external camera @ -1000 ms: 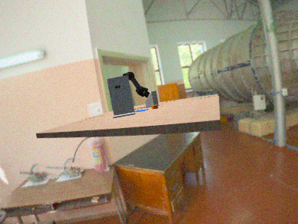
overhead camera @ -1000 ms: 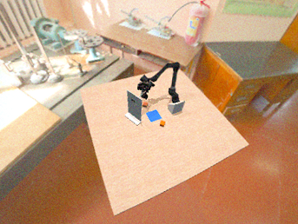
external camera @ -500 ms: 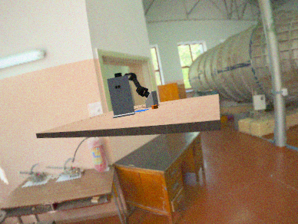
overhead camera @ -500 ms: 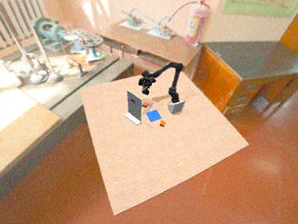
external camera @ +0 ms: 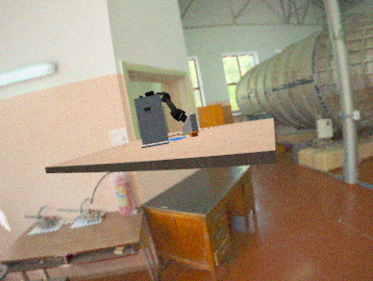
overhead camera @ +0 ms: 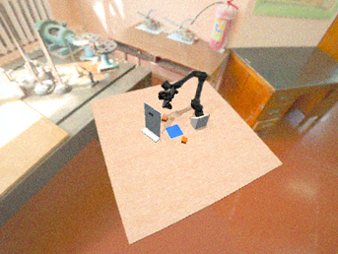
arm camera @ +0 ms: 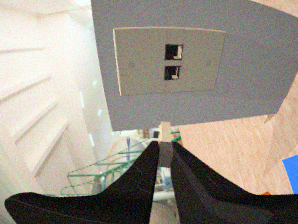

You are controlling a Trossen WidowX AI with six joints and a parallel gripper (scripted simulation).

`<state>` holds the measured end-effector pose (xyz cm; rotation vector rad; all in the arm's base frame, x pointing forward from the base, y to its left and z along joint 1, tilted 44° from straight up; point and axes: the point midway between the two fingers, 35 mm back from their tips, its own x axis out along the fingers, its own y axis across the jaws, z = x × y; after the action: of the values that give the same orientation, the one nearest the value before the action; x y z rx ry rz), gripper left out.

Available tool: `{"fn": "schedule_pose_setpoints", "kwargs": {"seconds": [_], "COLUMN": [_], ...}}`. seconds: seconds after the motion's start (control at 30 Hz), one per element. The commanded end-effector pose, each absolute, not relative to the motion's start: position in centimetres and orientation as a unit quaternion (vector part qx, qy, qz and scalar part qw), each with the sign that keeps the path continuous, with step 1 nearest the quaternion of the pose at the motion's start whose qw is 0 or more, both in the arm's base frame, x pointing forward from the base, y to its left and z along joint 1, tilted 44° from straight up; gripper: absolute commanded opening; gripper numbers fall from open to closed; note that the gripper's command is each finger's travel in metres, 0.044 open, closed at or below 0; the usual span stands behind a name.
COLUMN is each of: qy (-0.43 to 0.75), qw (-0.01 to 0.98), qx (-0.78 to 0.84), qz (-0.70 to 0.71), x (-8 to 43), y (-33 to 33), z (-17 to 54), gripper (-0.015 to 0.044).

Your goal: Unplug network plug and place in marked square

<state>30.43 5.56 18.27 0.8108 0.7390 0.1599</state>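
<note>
My gripper (overhead camera: pixel 167 106) (arm camera: pixel 162 147) is shut on the network plug (arm camera: pixel 165 132), a small pale piece with a grey part between the fingertips. The grey upright panel (overhead camera: pixel 152 121) (external camera: pixel 153 122) (arm camera: pixel 250 65) carries a beige socket plate (arm camera: pixel 145 65) with two dark openings, and no plug shows in either. In the wrist view the plug lies just past the panel's edge, apart from the openings. The tab cannot be made out. The blue marked square (overhead camera: pixel 175 131) (external camera: pixel 177 139) (arm camera: pixel 292 172) lies flat on the table, to one side of the gripper. In the exterior view the gripper is hidden behind the panel.
A grey upright block (overhead camera: pixel 199 121) (external camera: pixel 194 124) stands by the arm's base. A small orange block (overhead camera: pixel 184 139) (external camera: pixel 193 134) lies beside the blue square. A reddish block (overhead camera: pixel 164 118) is near the panel, below the gripper in the top view.
</note>
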Motion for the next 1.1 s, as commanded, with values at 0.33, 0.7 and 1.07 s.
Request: {"fn": "schedule_pose_setpoints", "kwargs": {"seconds": [0.33, 0.7, 1.07], "qy": [0.394, 0.384, 0.335], "qw": [0.814, 0.797, 0.794], "qx": [0.417, 0.415, 0.396], "qz": [-0.088, -0.213, -0.317], "x": [30.0, 28.5, 26.4], "y": [5.5, 4.9, 3.8], "z": [10.8, 6.1, 2.8], "gripper": [0.0, 0.0, 0.0]}}
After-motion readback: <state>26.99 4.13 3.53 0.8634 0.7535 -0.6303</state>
